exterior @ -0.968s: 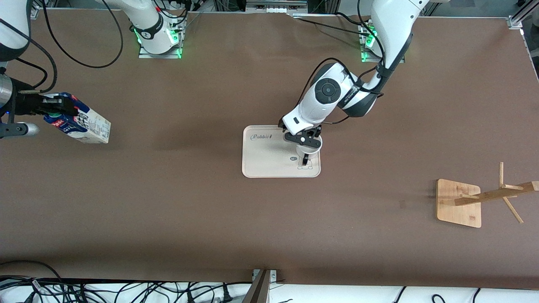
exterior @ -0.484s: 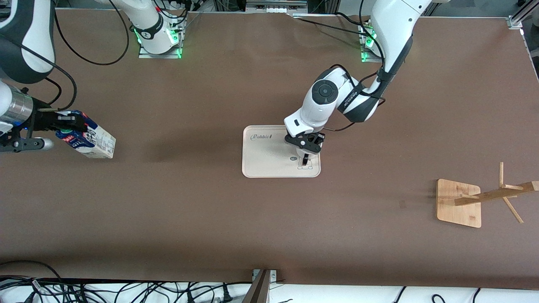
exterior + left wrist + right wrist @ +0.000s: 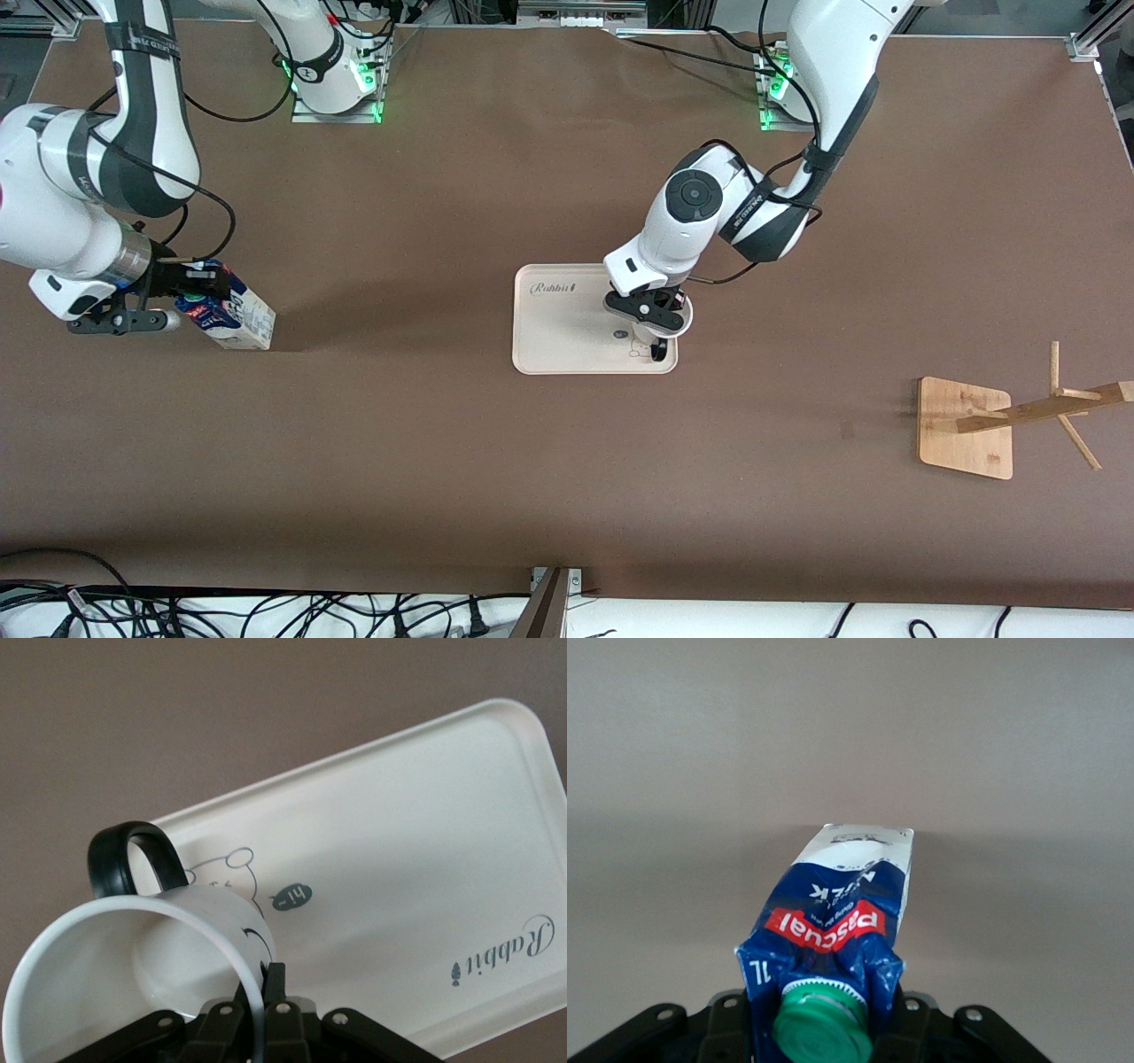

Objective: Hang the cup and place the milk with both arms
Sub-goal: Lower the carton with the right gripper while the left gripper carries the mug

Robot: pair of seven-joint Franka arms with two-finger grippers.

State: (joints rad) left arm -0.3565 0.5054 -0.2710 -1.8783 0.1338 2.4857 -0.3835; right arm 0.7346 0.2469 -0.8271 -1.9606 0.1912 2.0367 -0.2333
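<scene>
The white cup (image 3: 675,321) is tilted over the corner of the cream tray (image 3: 558,332) that lies nearest the wooden rack. My left gripper (image 3: 654,312) is shut on its rim. In the left wrist view the fingers (image 3: 276,979) pinch the cup (image 3: 133,983) wall, its black handle (image 3: 133,855) points away, and the tray (image 3: 425,859) lies below. My right gripper (image 3: 197,283) is shut on the top of the milk (image 3: 235,317) carton and holds it tilted, low over the table at the right arm's end. In the right wrist view the milk (image 3: 842,904) shows its green cap (image 3: 824,1028) between the fingers.
A wooden rack (image 3: 966,427) with a slanted pole and pegs stands at the left arm's end, nearer to the front camera than the tray. Cables lie along the table's front edge.
My right arm has carried the milk toward the tray and lower. My left gripper has shifted slightly toward the rack with the cup, which now sits tilted.
</scene>
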